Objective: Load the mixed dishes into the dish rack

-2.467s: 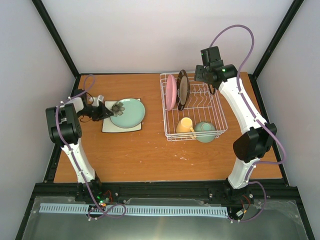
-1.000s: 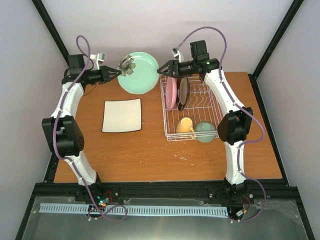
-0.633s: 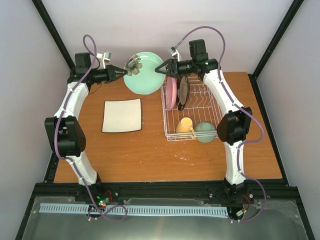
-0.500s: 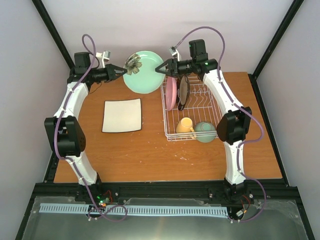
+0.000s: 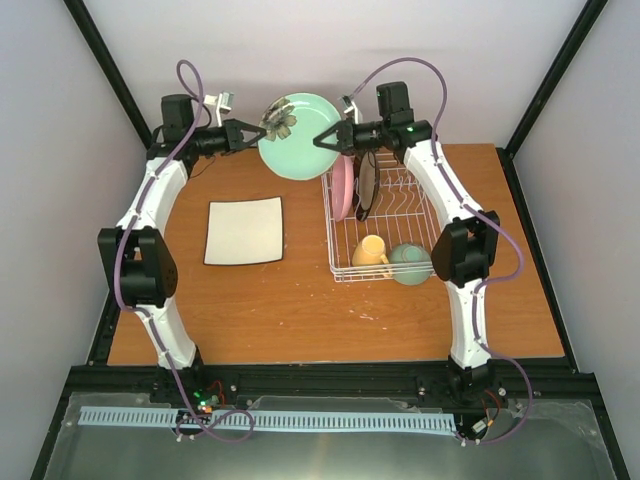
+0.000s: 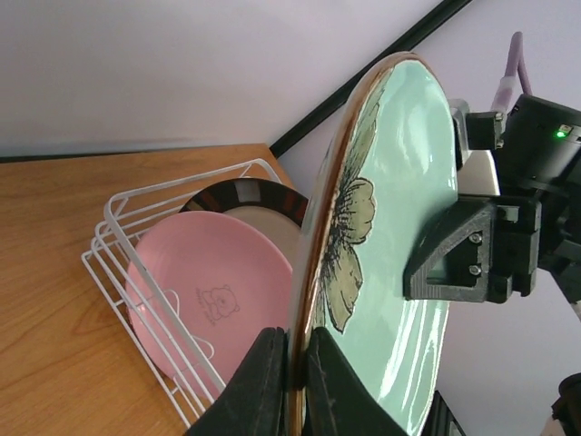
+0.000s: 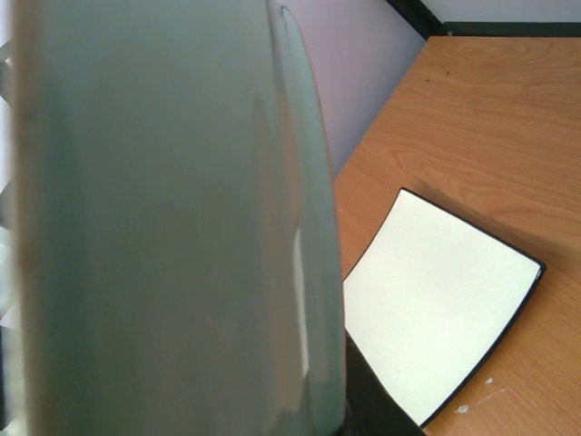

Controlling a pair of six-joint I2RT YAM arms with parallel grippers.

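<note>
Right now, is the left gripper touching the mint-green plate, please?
Touching: in the left wrist view, the left gripper pinches the mint-green plate by its rim between both fingers.

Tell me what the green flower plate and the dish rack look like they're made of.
Mint-green plate: probably glazed ceramic; glossy highlights, brown rim, painted flower. Dish rack: likely white-coated metal wire; thin smooth bent rods.

Green plate (image 5: 303,138) lifted — carried over; beside right claw (image 5: 321,141).
</note>
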